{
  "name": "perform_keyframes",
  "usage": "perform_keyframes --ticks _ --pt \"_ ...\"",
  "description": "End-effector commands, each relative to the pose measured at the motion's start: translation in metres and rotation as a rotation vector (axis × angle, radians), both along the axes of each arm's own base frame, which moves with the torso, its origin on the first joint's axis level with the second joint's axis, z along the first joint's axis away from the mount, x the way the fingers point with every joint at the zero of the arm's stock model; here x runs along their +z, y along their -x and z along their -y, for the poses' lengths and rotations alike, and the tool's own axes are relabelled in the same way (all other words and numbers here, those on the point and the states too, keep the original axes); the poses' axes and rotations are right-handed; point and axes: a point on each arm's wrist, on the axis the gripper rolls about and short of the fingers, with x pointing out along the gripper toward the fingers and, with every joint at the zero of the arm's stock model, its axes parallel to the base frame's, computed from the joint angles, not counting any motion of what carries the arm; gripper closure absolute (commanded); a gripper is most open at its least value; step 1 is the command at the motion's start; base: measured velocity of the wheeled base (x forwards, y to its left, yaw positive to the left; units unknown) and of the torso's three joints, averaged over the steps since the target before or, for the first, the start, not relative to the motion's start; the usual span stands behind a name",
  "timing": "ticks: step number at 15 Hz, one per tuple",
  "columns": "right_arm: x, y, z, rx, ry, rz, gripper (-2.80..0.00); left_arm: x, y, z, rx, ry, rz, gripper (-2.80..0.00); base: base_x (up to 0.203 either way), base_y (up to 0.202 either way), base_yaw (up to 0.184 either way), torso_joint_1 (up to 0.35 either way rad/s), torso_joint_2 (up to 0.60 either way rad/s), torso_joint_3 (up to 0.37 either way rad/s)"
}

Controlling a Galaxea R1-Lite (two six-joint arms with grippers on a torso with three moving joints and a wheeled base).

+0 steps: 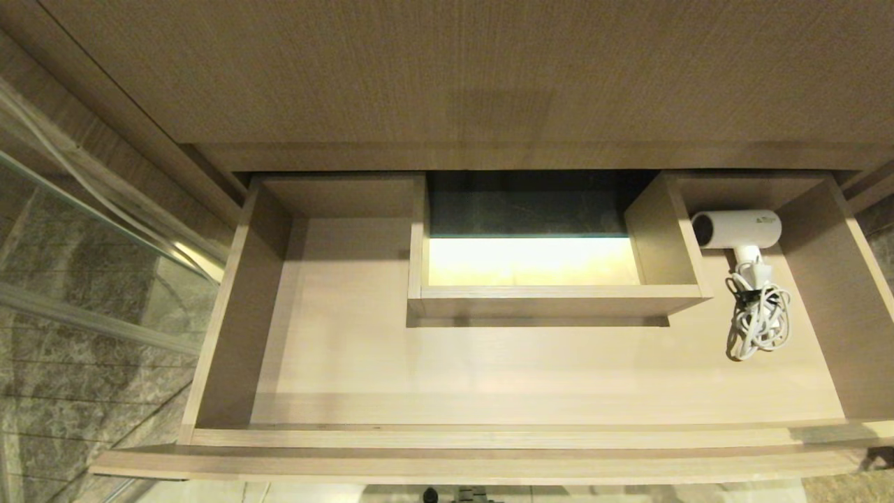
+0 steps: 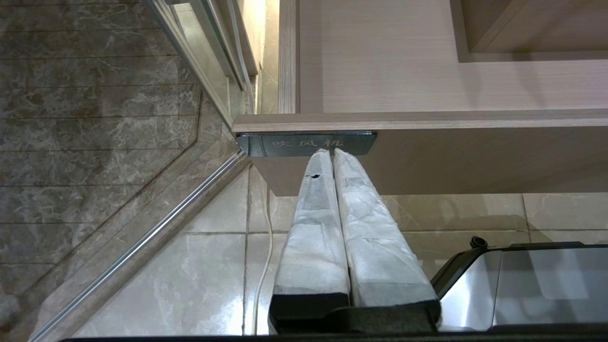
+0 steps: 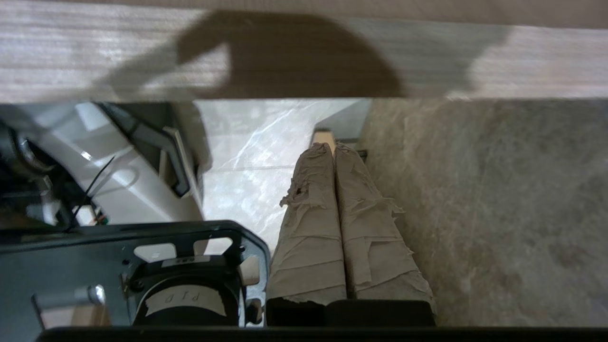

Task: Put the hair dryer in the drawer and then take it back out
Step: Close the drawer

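Note:
The pale wood drawer (image 1: 447, 436) stands pulled out below me in the head view. A white hair dryer (image 1: 737, 230) lies on its floor at the far right, nozzle toward the boxed cut-out (image 1: 552, 300), with its coiled white cord (image 1: 758, 321) in front of it. Neither arm shows in the head view. My left gripper (image 2: 331, 151) is shut and empty, its tips just under the drawer front (image 2: 427, 152) near a dark label plate (image 2: 306, 143). My right gripper (image 3: 331, 146) is shut and empty, low beside the robot base (image 3: 118, 266), under the drawer front (image 3: 304, 52).
A glass shower partition (image 1: 77, 230) with a metal rail stands at the left of the drawer. A taller wood panel (image 1: 447, 70) rises behind it. Glossy tiled floor (image 2: 190, 266) lies below, with a thin white cable (image 2: 266, 237) hanging down.

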Motion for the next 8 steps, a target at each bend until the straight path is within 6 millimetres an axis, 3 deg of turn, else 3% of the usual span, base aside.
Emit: perform_keyframes --ticks 1,8 --pt "-0.005 -0.010 0.006 0.003 -0.016 -0.032 0.00 0.000 0.000 0.000 0.001 0.000 0.000 0.00 0.000 0.000 0.000 0.000 0.00 0.000" --pt "0.006 -0.037 0.017 0.025 -0.003 0.212 0.00 0.000 0.000 0.000 0.001 0.000 0.000 0.00 0.000 0.000 0.000 0.000 0.00 0.000"
